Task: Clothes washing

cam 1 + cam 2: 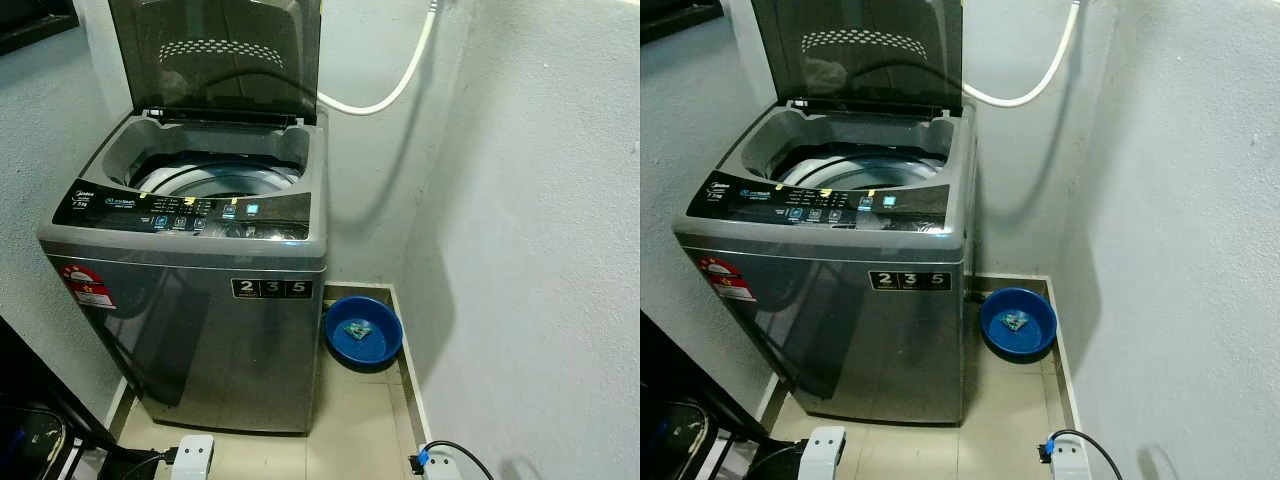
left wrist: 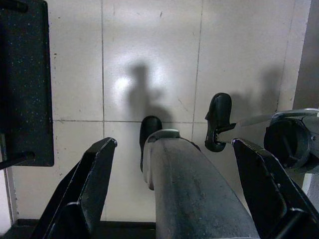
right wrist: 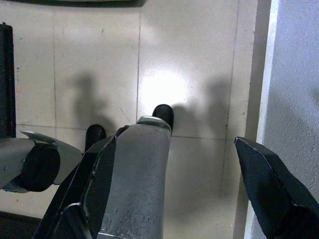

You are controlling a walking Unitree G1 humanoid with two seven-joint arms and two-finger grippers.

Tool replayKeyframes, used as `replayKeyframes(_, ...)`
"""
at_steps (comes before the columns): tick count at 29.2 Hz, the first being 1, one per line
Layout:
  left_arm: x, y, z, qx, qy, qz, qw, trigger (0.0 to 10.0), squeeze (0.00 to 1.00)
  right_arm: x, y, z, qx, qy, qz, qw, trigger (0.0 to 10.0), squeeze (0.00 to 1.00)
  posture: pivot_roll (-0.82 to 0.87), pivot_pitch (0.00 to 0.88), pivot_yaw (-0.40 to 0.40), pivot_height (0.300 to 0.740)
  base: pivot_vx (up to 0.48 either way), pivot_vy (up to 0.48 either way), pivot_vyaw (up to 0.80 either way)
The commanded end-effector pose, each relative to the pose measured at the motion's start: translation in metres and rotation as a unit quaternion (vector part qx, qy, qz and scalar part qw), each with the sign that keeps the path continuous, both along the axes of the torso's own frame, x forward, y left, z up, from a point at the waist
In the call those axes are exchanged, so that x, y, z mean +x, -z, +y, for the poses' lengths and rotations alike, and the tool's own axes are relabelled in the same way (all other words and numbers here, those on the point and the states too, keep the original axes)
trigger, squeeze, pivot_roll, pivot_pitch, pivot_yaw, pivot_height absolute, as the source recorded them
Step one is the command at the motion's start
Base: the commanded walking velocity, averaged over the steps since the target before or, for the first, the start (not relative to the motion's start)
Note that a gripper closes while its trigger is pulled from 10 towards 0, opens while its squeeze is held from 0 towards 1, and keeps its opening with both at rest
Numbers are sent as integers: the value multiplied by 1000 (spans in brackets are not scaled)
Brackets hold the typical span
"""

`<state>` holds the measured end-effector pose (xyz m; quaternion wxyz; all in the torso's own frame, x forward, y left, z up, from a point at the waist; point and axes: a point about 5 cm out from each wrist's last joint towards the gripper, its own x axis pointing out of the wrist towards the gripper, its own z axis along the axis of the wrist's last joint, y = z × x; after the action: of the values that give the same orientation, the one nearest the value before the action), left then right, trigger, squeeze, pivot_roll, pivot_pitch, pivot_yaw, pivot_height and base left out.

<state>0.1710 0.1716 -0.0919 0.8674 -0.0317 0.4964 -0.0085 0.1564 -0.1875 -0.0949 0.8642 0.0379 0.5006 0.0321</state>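
A grey top-loading washing machine (image 1: 200,300) stands in the corner with its dark lid (image 1: 215,55) raised. Its steel drum (image 1: 215,178) shows through the open top, and I cannot see what lies inside. The black control panel (image 1: 185,212) runs along the front rim. Both arms hang at my sides, pointing down at the tiled floor. My left gripper (image 2: 174,144) is open with nothing between its fingers (image 2: 94,169). My right gripper (image 3: 174,142) is open and empty too, with a fingertip (image 3: 264,174) close to the white wall.
A blue basin (image 1: 363,333) holding a small object sits on the floor right of the machine. A white hose (image 1: 395,85) loops along the back wall. The right wall (image 1: 540,250) is close. A dark object (image 1: 30,420) stands at my lower left. Tiled floor (image 1: 350,430) lies before the machine.
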Motion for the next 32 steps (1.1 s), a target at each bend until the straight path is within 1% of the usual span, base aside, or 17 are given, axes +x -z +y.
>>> replayKeyframes(1, -5, 2, 0, 2, 6, 12, 1000, 10000, 0, 0, 1, 3, 2, -6, 3, 1000, 10000, 0, 48, 21, -46, 740, 0, 0, 0)
replayKeyframes(17, -8, 4, -1, 10, 19, 16, 1000, 10000, 0, 3, -1, 4, 5, -7, -2, 1000, 10000, 0, 48, 22, -45, 740, 0, 0, 0)
replayKeyframes(20, -8, 4, -2, 10, 20, 16, 1000, 10000, 0, 4, -2, 5, 17, -10, -9, 1000, 10000, 0, 49, 21, -46, 740, 0, 0, 0)
replayKeyframes(32, -8, 4, -2, 8, 16, 15, 1000, 10000, 0, 6, -2, 7, 19, -16, -12, 1000, 10000, 0, 49, 21, -47, 740, 0, 0, 766)
